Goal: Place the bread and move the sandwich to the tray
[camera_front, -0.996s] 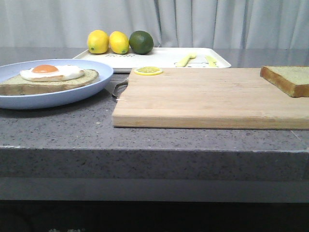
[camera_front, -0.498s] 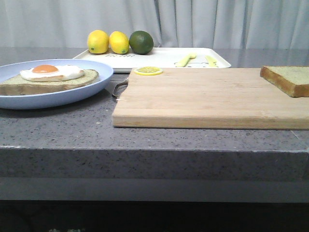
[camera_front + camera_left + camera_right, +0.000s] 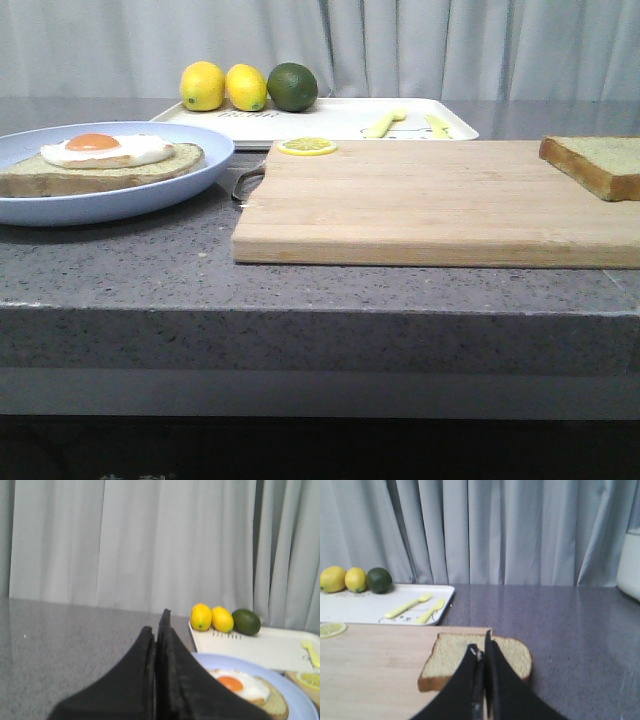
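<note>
The bread (image 3: 600, 162) lies on the far right end of the wooden cutting board (image 3: 430, 205); it also shows in the right wrist view (image 3: 452, 661), just beyond my shut right gripper (image 3: 481, 647). The sandwich (image 3: 100, 160), bread topped with a fried egg, rests on the pale blue plate (image 3: 190, 180) at the left. My shut, empty left gripper (image 3: 157, 622) hovers near the plate's rim (image 3: 210, 659), the egg (image 3: 235, 685) beside it. The white tray (image 3: 330, 120) stands at the back. Neither gripper shows in the front view.
Two lemons (image 3: 225, 86) and a lime (image 3: 292, 87) sit at the tray's back left corner, and yellow cutlery (image 3: 405, 123) lies on its right part. A lemon slice (image 3: 307, 146) rests on the board's far left corner. Grey curtains hang behind the counter.
</note>
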`<state>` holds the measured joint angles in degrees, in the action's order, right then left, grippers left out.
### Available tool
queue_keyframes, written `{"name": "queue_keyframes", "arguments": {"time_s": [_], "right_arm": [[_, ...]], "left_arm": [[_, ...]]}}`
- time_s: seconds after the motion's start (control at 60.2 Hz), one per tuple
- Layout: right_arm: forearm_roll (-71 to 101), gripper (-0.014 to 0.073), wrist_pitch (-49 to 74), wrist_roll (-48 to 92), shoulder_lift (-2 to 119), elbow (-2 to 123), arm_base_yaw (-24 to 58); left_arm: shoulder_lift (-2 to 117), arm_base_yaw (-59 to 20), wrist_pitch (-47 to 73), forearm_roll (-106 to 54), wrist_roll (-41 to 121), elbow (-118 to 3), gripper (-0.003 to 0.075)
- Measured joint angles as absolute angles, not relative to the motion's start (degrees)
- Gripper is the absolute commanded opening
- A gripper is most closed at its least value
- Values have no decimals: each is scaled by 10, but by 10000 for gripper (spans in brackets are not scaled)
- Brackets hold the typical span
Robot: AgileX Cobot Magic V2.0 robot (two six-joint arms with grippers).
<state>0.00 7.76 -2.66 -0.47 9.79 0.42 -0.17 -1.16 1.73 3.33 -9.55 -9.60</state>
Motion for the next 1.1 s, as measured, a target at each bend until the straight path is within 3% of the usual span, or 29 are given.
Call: {"name": "queue_keyframes", "arguments": {"time_s": [0.183, 0.465, 0.98, 1.096], "right_arm": [[-10, -67, 165, -27, 24, 224, 4], [-12, -67, 315, -27, 157, 370, 4], [-12, -62, 388, -27, 306, 380, 4], [-12, 57, 402, -27, 323, 380, 4]], "left_arm": [[11, -12, 114, 33, -96, -227, -18], [141, -12, 279, 33, -96, -381, -18], [302, -12, 318, 33, -96, -389, -17], [322, -12, 320, 35, -96, -389, -8]]}}
